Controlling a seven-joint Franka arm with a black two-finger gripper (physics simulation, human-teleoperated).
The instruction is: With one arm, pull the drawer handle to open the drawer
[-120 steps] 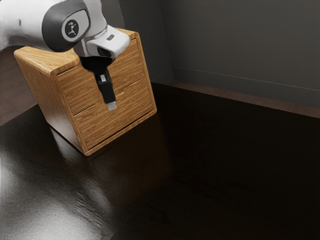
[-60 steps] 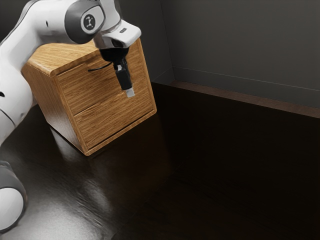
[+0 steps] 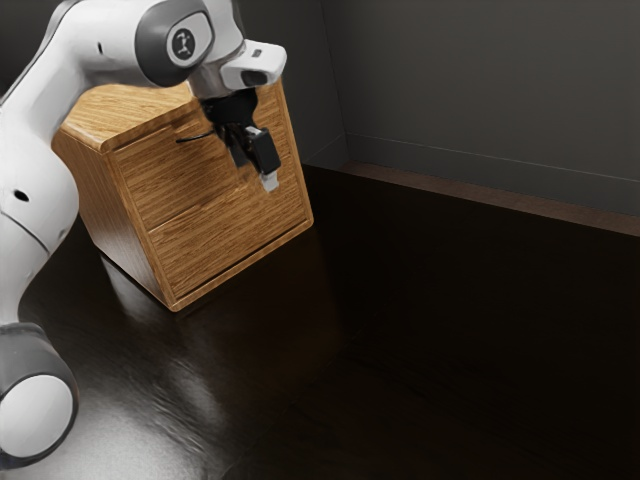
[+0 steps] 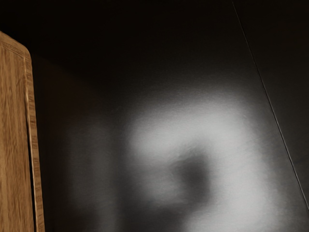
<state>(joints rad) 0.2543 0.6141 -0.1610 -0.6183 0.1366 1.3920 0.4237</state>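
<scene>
My white jointed arm (image 3: 40,200) reaches in from the exterior view's left toward a light-brown wooden two-drawer cabinet (image 3: 215,235) standing on a glossy dark table (image 3: 400,350). The thin dark drawer handle (image 3: 193,136) sits high on the upper drawer (image 3: 170,180), just beside my wrist on the arm's side and apart from my black two-finger gripper (image 3: 266,178). The gripper hangs in front of the upper drawer's far end, tilted downward and away from the handle, its pale tip close to the wood. Whether my hand is released or clenched I cannot tell, and nothing shows in its grasp. The upper drawer's front looks flush with the one below it (no gap shows along the seam). Beyond my hand a grey wall (image 3: 480,80) closes the scene. From my wrist, the cabinet's wooden edge (image 4: 14,145) stands to one side, with the table's shiny surface (image 4: 193,159) spreading under my hand.
</scene>
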